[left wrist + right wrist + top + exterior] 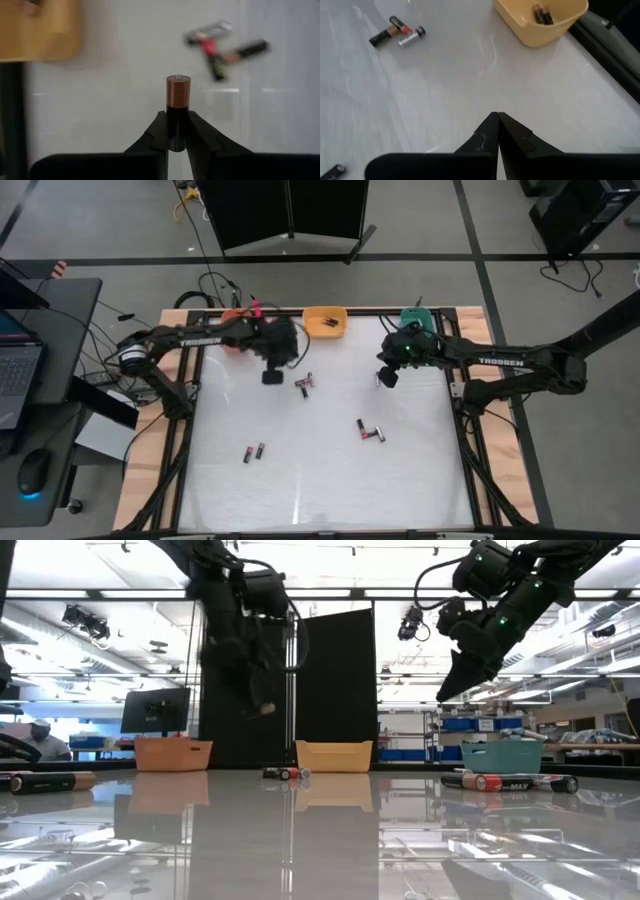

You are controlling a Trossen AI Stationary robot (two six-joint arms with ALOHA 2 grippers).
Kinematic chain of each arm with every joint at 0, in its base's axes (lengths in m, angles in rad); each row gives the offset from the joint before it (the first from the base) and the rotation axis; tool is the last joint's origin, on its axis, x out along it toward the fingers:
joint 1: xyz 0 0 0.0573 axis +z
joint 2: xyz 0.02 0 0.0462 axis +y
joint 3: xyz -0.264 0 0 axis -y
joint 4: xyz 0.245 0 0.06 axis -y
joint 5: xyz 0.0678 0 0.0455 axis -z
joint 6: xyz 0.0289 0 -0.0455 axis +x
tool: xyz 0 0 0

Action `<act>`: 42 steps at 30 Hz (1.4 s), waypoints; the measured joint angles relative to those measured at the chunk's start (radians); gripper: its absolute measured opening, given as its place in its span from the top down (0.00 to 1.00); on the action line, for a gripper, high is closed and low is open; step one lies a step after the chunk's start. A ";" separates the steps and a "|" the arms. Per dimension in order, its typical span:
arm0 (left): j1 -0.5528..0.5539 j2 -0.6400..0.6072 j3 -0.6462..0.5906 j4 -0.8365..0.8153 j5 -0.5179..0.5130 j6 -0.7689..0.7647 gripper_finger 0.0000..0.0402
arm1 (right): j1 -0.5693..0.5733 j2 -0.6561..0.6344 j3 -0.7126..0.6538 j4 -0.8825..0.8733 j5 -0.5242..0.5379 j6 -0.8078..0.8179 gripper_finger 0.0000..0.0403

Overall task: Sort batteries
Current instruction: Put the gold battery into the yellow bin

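A: What has the left gripper (176,132) got?

B: Its two black fingers are pinched on the dark lower end of a small copper-topped black cylindrical battery (178,107), lifted clear of the white glossy tabletop (320,480). In the high view that gripper sits at about eleven o'clock on the table, near the orange plastic bin (173,753).

A: And the right gripper (498,131)?

B: Fingers pressed together on nothing, hovering at about one o'clock, between the yellow plastic bin (325,321) and the teal plastic bin (502,755).

A: Where are the other batteries?

B: A crossed cluster with red bands (306,384) lies just beside the left gripper, a group of three sits a little toward three o'clock of centre, a pair (253,451) is at roughly seven o'clock, and a few dark ones lie in the yellow bin.

A: How should they handle?

B: I'd judge them stiff, smooth and light but dense, so prone to rolling or swivelling. The held one is gripped low, so it could pivot; pinching across the mid-body looks safer.
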State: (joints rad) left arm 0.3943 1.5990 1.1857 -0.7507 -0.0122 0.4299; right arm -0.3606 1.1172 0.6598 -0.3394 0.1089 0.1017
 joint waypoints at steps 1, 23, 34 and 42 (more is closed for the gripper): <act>0.014 0.018 0.024 0.015 -0.003 0.013 0.89 | 0.002 0.000 0.000 0.008 0.000 0.000 0.95; 0.188 0.708 0.884 -0.246 -0.006 0.308 0.89 | 0.010 0.000 0.000 0.056 -0.002 0.001 0.95; 0.205 0.790 0.938 -0.266 -0.021 0.352 0.89 | 0.012 0.000 0.000 0.062 -0.002 0.011 0.95; 0.203 0.790 0.938 -0.266 -0.021 0.349 0.78 | 0.012 0.000 0.000 0.062 -0.002 0.011 0.95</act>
State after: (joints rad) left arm 0.5976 2.3894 2.1234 -1.0168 -0.0334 0.7784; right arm -0.3489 1.1172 0.6598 -0.2771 0.1066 0.1123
